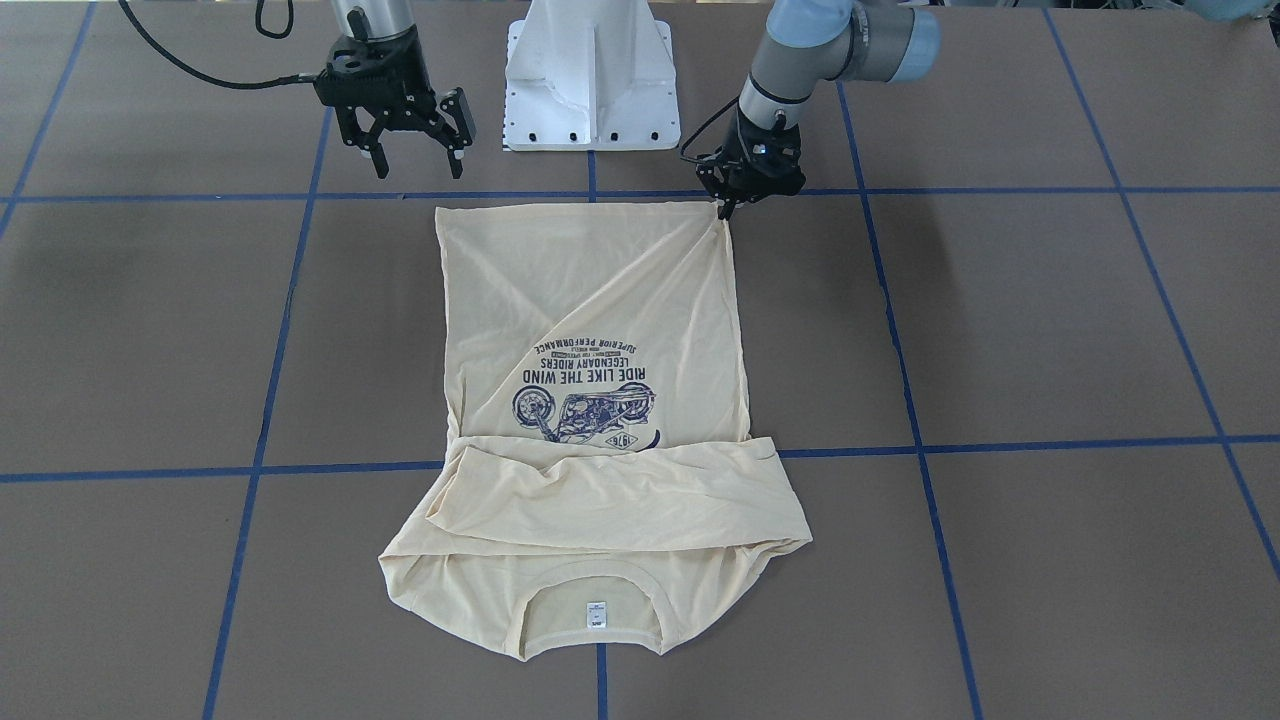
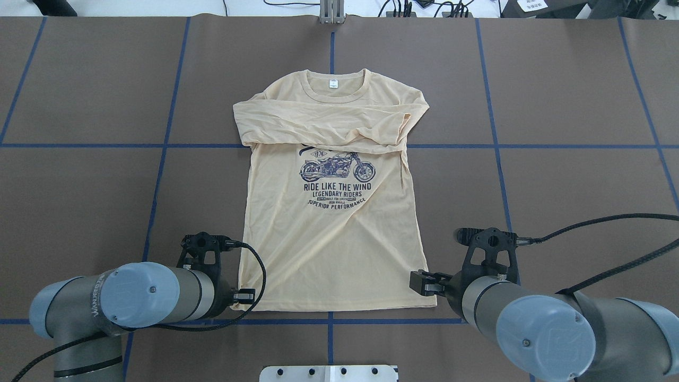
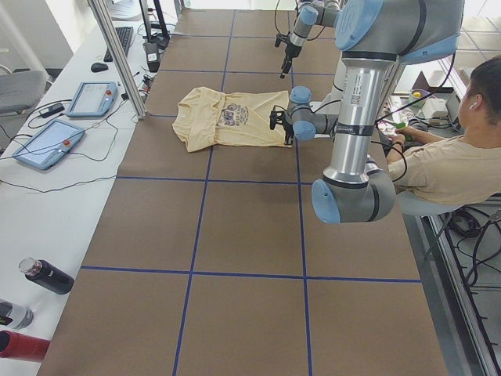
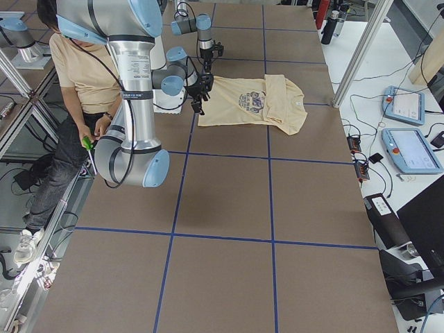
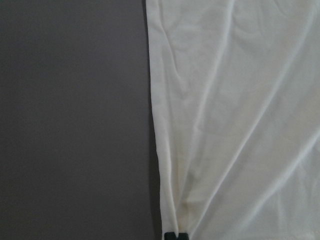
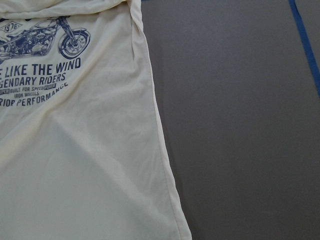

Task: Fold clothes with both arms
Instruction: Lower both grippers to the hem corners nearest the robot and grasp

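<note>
The cream-yellow T-shirt (image 1: 600, 290) (image 2: 329, 249) lies flat, print up, on the brown table. Both long sleeves are folded across its chest, and the collar with its white label (image 2: 333, 83) points away from the robot. My left gripper (image 1: 727, 207) (image 2: 242, 295) is shut on the hem corner on its side, and creases run from that pinch. In the left wrist view its fingertips (image 5: 175, 235) clamp the fabric edge. My right gripper (image 1: 415, 165) (image 2: 424, 282) hangs open well above the table beside the other hem corner, apart from the cloth. The right wrist view shows the shirt's print and side edge (image 6: 160, 140).
The white pedestal base (image 1: 590, 75) stands between the arms. Blue tape lines (image 1: 900, 445) grid the brown table. A person (image 3: 446, 157) sits behind the robot. Tablets (image 3: 90, 98), bottles (image 3: 47, 276) and a metal post (image 3: 117, 55) line the far side bench.
</note>
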Controlling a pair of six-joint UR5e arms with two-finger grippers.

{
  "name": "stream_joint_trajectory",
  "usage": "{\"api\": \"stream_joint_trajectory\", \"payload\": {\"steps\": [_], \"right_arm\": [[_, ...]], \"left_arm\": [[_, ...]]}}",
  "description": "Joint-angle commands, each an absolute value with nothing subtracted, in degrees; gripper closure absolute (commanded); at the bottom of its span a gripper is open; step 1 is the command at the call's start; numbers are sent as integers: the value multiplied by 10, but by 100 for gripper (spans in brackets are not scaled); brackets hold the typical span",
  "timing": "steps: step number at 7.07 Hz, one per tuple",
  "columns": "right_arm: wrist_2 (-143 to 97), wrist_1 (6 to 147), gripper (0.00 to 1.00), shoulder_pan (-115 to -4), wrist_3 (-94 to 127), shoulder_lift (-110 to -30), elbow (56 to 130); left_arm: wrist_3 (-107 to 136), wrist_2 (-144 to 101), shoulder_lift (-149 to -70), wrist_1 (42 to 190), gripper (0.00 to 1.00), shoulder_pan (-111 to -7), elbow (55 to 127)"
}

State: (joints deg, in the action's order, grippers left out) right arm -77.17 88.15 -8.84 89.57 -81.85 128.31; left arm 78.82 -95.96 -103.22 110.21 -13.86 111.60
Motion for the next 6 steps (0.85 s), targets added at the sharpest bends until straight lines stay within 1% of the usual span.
{"api": "stream_joint_trajectory", "payload": {"steps": [1, 2, 3, 4, 6], "right_arm": [[-725, 845, 6, -61, 897, -818, 1231], [-702, 843, 19, -45, 918, -818, 1213], [-697, 842, 31, -27, 932, -823, 1211], [-695, 843, 40, -17, 931, -821, 1209], [-695, 843, 46, -14, 929, -817, 1194]], "left_arm": [[791, -959, -1033, 1102, 100, -138, 1117], [791, -960, -1033, 1102, 100, -138, 1117], [791, -959, -1033, 1102, 100, -138, 1117], [791, -959, -1033, 1102, 100, -138, 1117], [791, -960, -1033, 1102, 100, -138, 1117]]}}
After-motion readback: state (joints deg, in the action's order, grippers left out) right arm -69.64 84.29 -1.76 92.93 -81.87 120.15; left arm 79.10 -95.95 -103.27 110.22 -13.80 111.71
